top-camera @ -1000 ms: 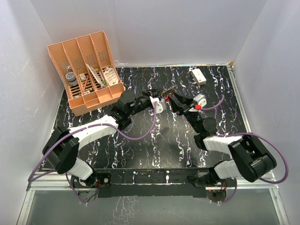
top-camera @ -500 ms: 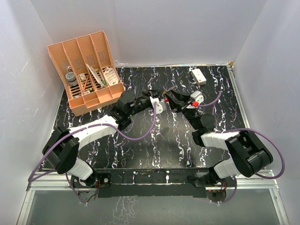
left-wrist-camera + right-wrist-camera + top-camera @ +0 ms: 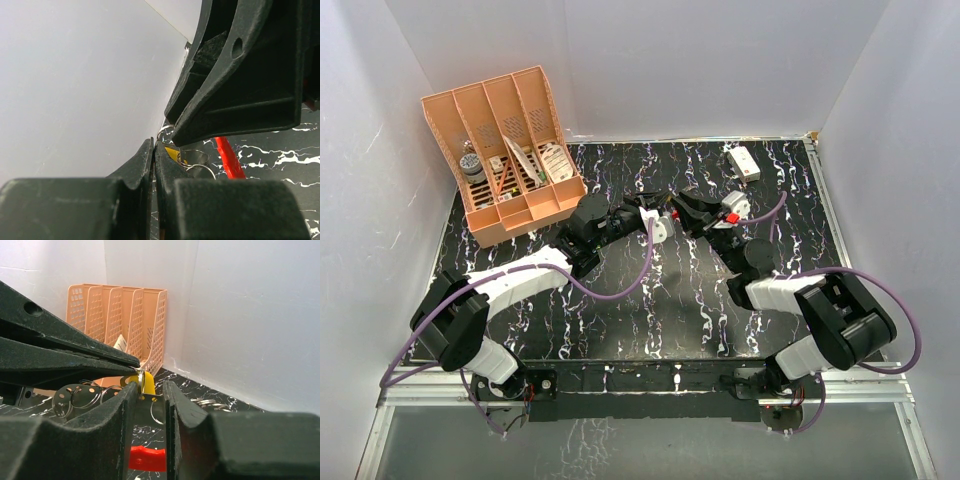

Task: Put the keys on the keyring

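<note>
Keys bunched between two tools, right of the rack.

The keyring, a thin wire ring, sits at the fingertips, just off the rack's right front corner, with the yellow-headed key and some thin wire rings close against it. It is clear of the counter. My left tool is pinched together at the bunch; what it nips I cannot make out. My right tool has its jaws slightly apart, the yellow head between them. The risk I see is that a grip landing off-centre or on a wire ring would twist the key loose. With the tips this close, a small misjudgement would also knock the tools together or shove the keyring aside.
</note>
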You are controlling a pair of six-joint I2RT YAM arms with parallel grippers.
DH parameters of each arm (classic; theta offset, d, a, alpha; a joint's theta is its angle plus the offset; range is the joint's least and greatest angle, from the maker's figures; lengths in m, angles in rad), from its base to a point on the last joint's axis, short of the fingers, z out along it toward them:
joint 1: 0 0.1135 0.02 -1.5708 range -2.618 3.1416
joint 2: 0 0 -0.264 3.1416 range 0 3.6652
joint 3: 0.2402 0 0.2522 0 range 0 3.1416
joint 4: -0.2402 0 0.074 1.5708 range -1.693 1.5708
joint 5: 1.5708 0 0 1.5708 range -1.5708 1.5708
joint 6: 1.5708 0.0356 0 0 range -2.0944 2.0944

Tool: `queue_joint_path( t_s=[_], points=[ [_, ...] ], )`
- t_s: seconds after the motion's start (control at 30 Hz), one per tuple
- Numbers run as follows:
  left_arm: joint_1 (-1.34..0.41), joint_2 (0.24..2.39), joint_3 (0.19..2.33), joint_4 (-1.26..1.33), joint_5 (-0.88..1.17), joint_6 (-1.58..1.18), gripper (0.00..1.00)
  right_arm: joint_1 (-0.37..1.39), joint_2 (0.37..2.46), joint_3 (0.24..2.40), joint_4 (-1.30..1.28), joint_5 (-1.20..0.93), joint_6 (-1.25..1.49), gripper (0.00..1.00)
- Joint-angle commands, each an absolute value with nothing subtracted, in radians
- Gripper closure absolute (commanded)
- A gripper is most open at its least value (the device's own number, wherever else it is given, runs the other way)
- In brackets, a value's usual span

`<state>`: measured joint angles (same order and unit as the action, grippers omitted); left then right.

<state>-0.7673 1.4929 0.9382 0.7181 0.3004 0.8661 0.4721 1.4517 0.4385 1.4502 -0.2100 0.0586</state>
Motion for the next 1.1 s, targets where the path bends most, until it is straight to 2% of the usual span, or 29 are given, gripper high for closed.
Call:
queue_joint_path(
  t_s=[0.0,0.17,0.47,0.8,1.07],
  points=[
    [-0.766,1.442,0.951,0.78,0.337,0.858,1.0,0.474,1.462,0.484,1.749,-0.221,0.061,0.77],
    [-0.765,1.445,0.954,0.785,0.338,0.856,1.0,0.474,1.469,0.489,1.746,-0.222,0.064,0.78],
    [-0.765,1.45,0.958,0.787,0.339,0.857,1.0,0.475,1.463,0.492,1.726,-0.22,0.07,1.0],
    [-0.765,1.458,0.972,0.777,0.344,0.87,1.0,0.474,1.402,0.506,1.584,-0.239,0.078,1.0],
    [-0.766,1.456,0.974,0.777,0.351,0.877,1.0,0.475,1.325,0.562,1.34,-0.257,0.073,1.0]
  ],
)
